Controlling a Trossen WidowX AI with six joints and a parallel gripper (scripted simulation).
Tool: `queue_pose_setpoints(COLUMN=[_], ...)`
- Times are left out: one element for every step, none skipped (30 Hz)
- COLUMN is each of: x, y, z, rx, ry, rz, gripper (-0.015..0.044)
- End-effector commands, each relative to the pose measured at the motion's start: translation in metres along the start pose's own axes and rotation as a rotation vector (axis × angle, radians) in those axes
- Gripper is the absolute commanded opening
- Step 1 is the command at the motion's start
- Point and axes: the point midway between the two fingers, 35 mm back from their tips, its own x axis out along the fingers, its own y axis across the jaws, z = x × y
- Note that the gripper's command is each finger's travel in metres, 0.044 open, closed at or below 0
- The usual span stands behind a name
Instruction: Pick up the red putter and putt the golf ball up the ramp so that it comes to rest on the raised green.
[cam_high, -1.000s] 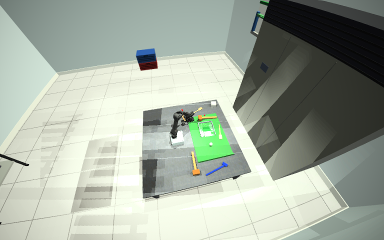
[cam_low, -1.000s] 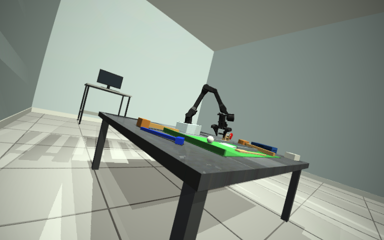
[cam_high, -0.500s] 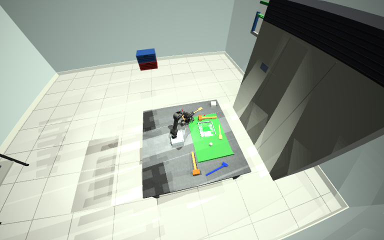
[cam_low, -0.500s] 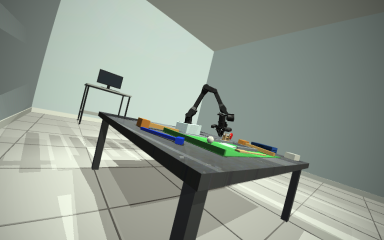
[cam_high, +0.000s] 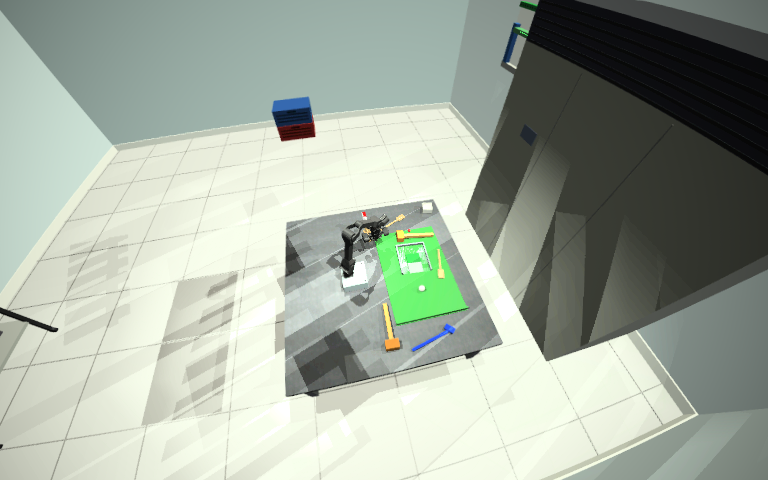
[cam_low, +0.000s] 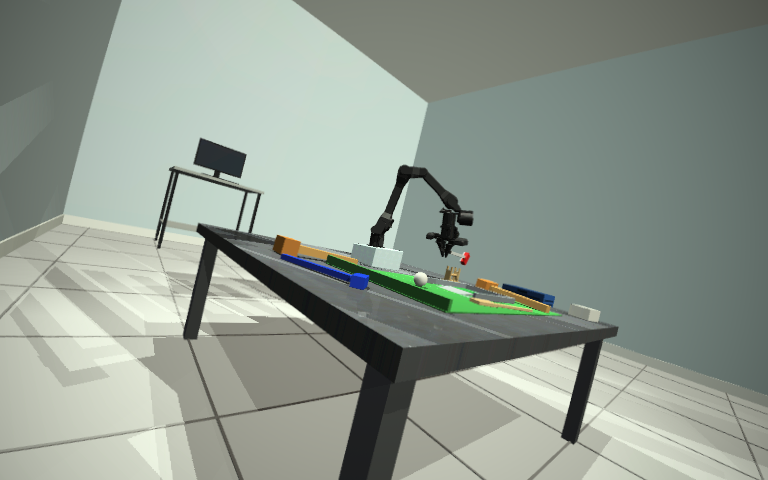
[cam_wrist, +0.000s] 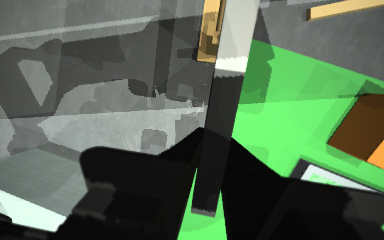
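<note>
The red putter (cam_high: 364, 215) (cam_low: 464, 258) (cam_wrist: 238, 35) is off the table. My gripper (cam_low: 445, 254) (cam_wrist: 210, 134) is shut on its dark grip, and the pale shaft leads out to the red head. The gripper hangs above a small wooden stand (cam_low: 452, 274) (cam_wrist: 207, 42). The white golf ball (cam_high: 421, 288) (cam_low: 420, 279) sits on the green mat (cam_high: 430, 308) (cam_low: 390, 281). A grey-white frame (cam_high: 428, 258) on the mat surrounds a green square (cam_high: 412, 257) with a pale sloping piece (cam_high: 416, 267) on the ball's side. The wrist view shows only the frame's corner.
An orange mallet (cam_high: 400, 235) (cam_low: 485, 284) and a thin wooden club (cam_high: 440, 273) lie on the mat. Another orange mallet (cam_high: 391, 344) (cam_low: 287, 245) and a blue one (cam_high: 449, 328) (cam_low: 359, 281) lie beside it. A white block (cam_high: 427, 207) (cam_low: 583, 311) sits near the table corner.
</note>
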Motion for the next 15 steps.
queue_pose_setpoints(x=[-0.02,-0.02,-0.011,-0.012,-0.013,-0.015,-0.017,-0.019,-0.02,-0.022,-0.024,-0.025,-0.027,-0.029,-0.031], y=[0.001,0.001,-0.001,-0.002,-0.005,-0.009,-0.012,-0.015,-0.019,-0.022,-0.025,-0.027,-0.03,-0.032,-0.035], z=[0.006,0.006,0.002,0.0,-0.004,-0.009,-0.014,-0.019,-0.024,-0.029,-0.034,-0.039,-0.044,-0.049,-0.055], rx=[0.002,0.002,0.002,0.013,0.031,0.054,0.076,0.098,0.121,0.143,0.166,0.188,0.211,0.233,0.256], ry=[-0.016,-0.016,-0.005,-0.004,-0.002,0.001,0.004,0.006,0.009,0.012,0.014,0.017,0.019,0.022,0.024], rz=[-0.005,-0.005,-0.008,-0.011,-0.014,-0.019,-0.024,-0.028,-0.032,-0.037,-0.041,-0.045,-0.049,-0.053,-0.057], gripper=[0.0,0.0,0.0,0.0,0.0,0.0,0.0,0.0,0.0,0.0,0.0,0.0,0.0,0.0,0.0])
